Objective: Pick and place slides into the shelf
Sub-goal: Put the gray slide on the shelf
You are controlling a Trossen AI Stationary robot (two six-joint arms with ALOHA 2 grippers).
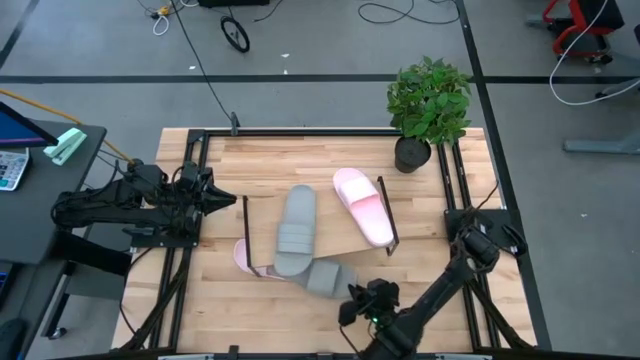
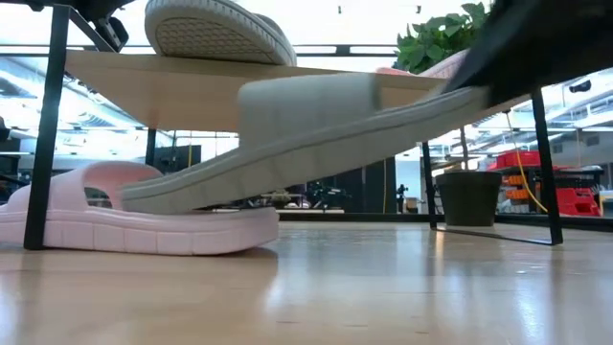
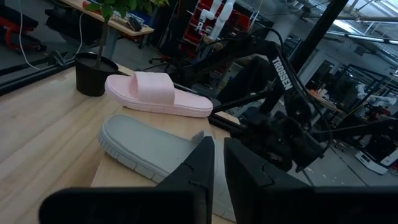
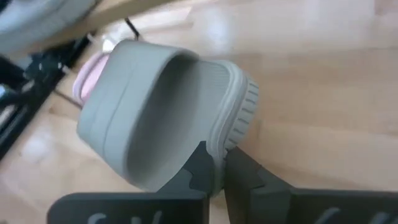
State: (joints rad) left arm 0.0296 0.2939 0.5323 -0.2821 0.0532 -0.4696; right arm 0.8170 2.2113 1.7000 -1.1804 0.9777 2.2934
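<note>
Looking down: right gripper (image 1: 352, 300) clamps grey slide (image 1: 325, 278) at shelf (image 1: 350, 242) front edge; second grey slide (image 1: 296, 230) and pink slide (image 1: 363, 205) on board. Left gripper (image 1: 232, 200) waits beside shelf, fingers nearly together. Low view: other pink slide (image 2: 134, 222) underneath, held slide tilted over it.

2 slides (image 1: 296, 230) on shelf (image 1: 330, 240) | 1 under (image 1: 241, 255) | 1 at front (image 1: 325, 277)

The wooden table (image 1: 200, 290) is carrying a potted plant (image 1: 428, 105) at two o'clock and the shelf (image 1: 345, 243) at centre. One pink slide (image 1: 363, 205) and one grey slide (image 1: 296, 230) are lying on its board; another pink slide (image 1: 243, 257), seemingly beneath, is resting on the tabletop.
</note>
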